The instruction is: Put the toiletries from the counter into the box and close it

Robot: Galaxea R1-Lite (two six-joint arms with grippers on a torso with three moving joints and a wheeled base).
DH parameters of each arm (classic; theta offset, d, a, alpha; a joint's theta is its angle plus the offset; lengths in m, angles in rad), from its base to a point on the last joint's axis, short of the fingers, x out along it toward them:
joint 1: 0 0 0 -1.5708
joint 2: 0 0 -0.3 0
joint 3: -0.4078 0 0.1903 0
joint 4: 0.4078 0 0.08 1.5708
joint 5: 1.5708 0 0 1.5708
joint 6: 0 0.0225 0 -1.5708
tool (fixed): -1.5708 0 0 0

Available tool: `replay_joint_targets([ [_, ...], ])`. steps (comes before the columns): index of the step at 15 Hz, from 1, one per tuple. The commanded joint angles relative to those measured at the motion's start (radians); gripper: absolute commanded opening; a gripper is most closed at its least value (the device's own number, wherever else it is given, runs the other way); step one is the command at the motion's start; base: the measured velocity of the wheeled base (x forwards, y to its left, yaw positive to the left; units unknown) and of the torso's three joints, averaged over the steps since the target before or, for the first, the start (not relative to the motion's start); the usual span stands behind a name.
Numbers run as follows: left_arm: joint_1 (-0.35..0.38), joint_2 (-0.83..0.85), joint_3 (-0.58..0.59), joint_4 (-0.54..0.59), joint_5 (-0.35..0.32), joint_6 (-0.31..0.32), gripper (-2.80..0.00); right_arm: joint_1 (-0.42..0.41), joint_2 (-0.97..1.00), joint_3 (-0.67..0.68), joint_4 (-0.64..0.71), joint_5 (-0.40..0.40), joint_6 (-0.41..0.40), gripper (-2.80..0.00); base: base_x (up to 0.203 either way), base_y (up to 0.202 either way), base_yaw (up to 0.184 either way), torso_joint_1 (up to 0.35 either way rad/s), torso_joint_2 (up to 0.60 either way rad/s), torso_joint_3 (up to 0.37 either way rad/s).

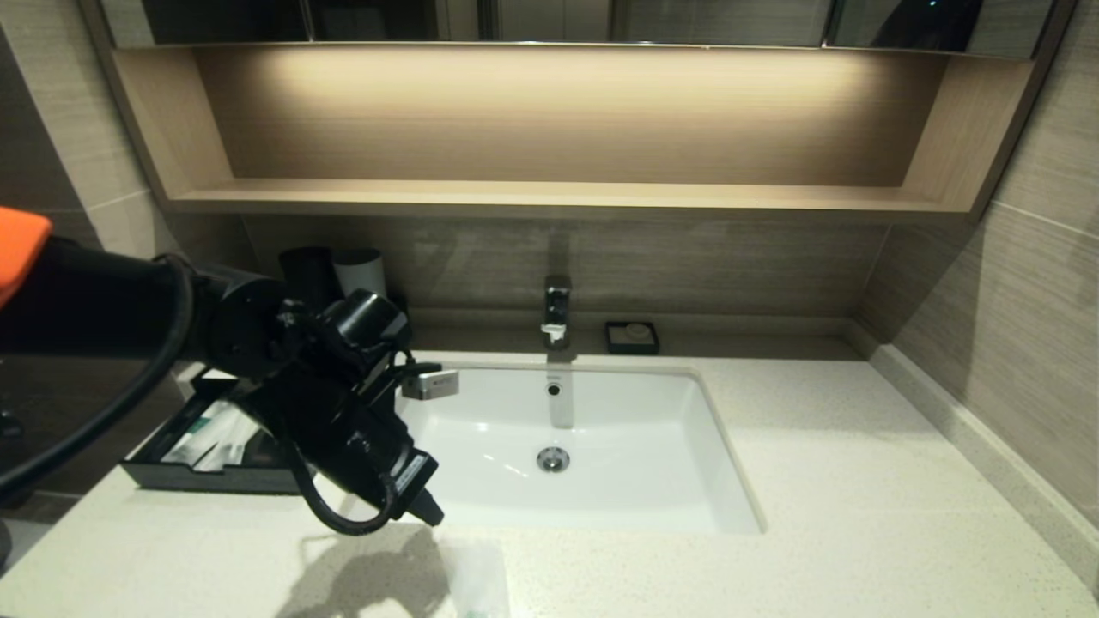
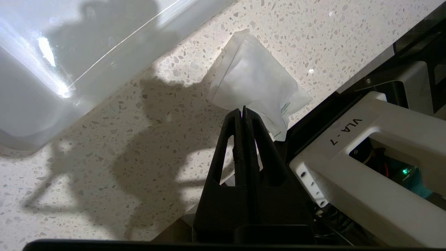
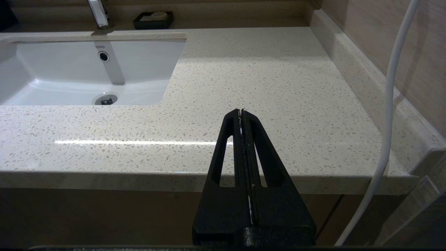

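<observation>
Over the counter [image 2: 104,157] front edge, our left gripper [image 2: 243,111] has its jaws pressed together, empty, just above the last sachet [image 2: 254,83]. Box [image 1: 163,468] drawer's open with packs inside, so one item plus closing left. Right gripper [image 3: 241,111] parked, jaws together too.

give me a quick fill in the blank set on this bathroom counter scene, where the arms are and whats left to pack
1. The left gripper hovers over the counter with its fingers ____.
2. One translucent sachet lies on the counter, just in front of the ____.
3. The box beside the sink has its drawer ____.
4. The soap dish stands to the robot's ____ of the faucet.

Missing words: shut; left gripper; open; right
</observation>
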State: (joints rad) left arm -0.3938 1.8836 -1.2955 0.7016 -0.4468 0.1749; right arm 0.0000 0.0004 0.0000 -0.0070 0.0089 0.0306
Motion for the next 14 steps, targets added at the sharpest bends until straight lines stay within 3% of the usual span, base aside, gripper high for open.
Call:
replay_joint_targets([
  [1,0.001,0.023,-0.009,0.019,-0.003,0.000,-2.80,0.000,0.001,0.000,-0.001,0.000,0.000,-2.80,0.000,0.000,0.000,0.000,0.00,0.000],
  [7,0.030,0.098,-0.016,0.021,-0.004,0.021,-2.80,0.000,0.001,0.000,0.001,0.000,0.000,-2.80,0.000,0.000,0.000,0.000,0.00,0.000],
  [8,0.029,0.098,-0.018,0.021,-0.007,0.034,0.00,0.000,0.001,0.000,0.000,0.000,0.000,-2.80,0.000,0.000,0.000,0.000,0.00,0.000],
  [14,0.029,0.123,-0.019,0.039,-0.016,0.096,0.00,0.000,0.001,0.000,-0.001,0.000,0.000,-2.80,0.000,0.000,0.000,0.000,0.00,0.000],
])
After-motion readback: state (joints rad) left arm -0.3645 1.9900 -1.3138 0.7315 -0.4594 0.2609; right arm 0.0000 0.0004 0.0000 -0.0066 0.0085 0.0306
